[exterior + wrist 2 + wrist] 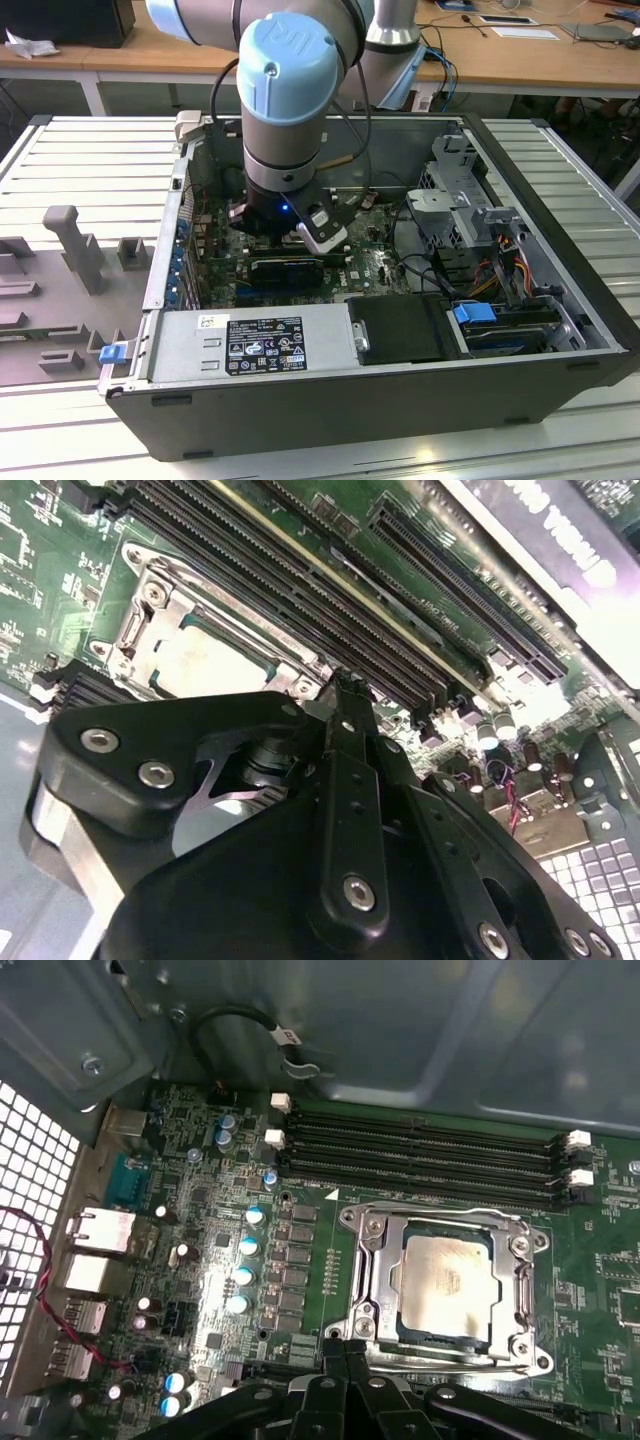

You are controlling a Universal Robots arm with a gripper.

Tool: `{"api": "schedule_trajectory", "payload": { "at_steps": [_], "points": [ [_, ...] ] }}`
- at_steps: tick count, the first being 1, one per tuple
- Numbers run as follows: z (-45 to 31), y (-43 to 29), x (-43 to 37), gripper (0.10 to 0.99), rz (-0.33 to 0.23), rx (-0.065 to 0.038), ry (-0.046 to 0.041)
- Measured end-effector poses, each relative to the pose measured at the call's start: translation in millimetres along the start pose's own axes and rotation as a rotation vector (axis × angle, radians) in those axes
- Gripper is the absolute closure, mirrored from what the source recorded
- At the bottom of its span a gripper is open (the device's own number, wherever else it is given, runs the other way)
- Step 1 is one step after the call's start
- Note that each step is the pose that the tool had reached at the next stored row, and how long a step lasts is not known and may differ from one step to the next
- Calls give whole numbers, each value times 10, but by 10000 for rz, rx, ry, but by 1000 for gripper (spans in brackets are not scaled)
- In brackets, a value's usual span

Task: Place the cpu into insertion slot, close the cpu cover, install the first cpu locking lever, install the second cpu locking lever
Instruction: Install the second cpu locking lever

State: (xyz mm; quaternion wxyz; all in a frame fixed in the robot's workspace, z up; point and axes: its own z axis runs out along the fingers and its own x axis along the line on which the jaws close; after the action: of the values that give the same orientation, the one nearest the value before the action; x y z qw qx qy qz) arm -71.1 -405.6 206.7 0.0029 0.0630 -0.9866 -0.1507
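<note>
The cpu lies flat in the insertion slot, its pale metal top showing through the window of the cpu cover, which lies down over it. Thin lever rods run along the socket's edges; whether they are latched I cannot tell. My gripper is shut with nothing between its fingers, its tips low over the board right at the socket's corner. The second wrist view has the gripper just beside the cpu and its cover. In the exterior view my arm reaches down into the open computer case.
Long black memory slots run along one side of the socket, and a row of capacitors stands on another side. A black graphics card and the power supply lie near the gripper. Drive cage and cables fill the exterior view's right.
</note>
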Motion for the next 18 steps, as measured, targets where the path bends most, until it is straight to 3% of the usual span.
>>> {"api": "schedule_trajectory", "payload": {
  "at_steps": [12, 15, 18],
  "points": [
    [117, -40, 13, 980, -16, -578, -73],
    [133, -44, 27, 980, -15, -629, -77],
    [85, -29, 26, 980, -17, -634, -79]
  ]
}}
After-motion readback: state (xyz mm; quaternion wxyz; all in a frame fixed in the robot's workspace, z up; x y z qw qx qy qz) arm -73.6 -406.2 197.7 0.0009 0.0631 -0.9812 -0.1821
